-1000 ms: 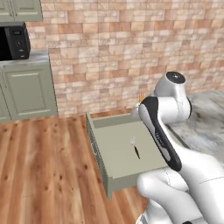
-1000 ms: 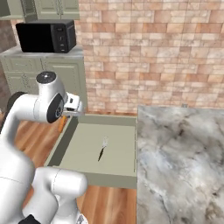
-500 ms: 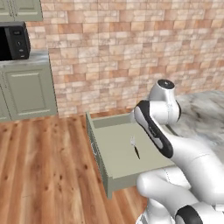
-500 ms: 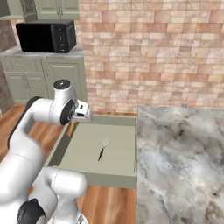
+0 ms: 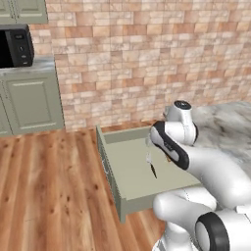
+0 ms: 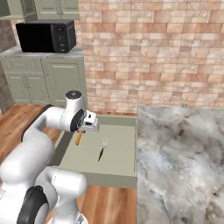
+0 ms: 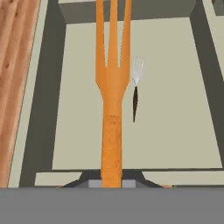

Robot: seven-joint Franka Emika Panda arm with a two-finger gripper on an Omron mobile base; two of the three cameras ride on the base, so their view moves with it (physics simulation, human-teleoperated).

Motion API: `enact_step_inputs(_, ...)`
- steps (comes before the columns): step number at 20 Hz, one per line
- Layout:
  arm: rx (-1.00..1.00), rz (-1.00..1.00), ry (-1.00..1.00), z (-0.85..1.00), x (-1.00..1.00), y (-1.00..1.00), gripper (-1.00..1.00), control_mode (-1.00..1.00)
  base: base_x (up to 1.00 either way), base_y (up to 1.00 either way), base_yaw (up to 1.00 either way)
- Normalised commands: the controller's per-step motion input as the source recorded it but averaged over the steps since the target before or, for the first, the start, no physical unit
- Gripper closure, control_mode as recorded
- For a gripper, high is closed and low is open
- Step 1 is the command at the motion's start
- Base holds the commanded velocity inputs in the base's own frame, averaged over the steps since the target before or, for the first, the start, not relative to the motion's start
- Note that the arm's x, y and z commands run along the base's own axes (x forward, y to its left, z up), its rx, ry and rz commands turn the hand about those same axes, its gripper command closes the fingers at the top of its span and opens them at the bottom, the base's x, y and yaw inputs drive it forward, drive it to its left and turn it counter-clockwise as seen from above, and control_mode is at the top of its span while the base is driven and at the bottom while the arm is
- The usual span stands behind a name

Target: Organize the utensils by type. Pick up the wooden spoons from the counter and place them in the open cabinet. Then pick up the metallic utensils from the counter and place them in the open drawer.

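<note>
Fingers (image 7: 112,181) pinch one orange wooden utensil (image 7: 113,83) with three prongs, held above the open drawer (image 7: 175,144). One metallic utensil (image 7: 136,87) lies inside. One marbled tabletop (image 6: 183,153) adjoins the drawer.

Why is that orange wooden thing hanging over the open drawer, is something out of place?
Yes. The jaws are shut on an orange-tan wooden fork-like utensil, hanging over the open sage-green drawer. Wooden pieces belong in the cabinet. Only the small silvery fork with a dark handle, lying on the drawer floor, fits there.
</note>
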Motion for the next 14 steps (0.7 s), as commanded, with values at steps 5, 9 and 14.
enact_step_inputs(5,0.0,0.0,0.08,-0.57,0.07,-0.01,1.0,-1.0,0.0,0.0,0.0)
enact_step_inputs(9,0.0,0.0,0.08,-0.44,0.09,0.0,1.0,-1.0,0.0,0.0,0.0)
enact_step_inputs(14,0.0,0.0,0.06,-0.37,0.09,0.0,1.0,-1.0,0.0,0.0,0.0)
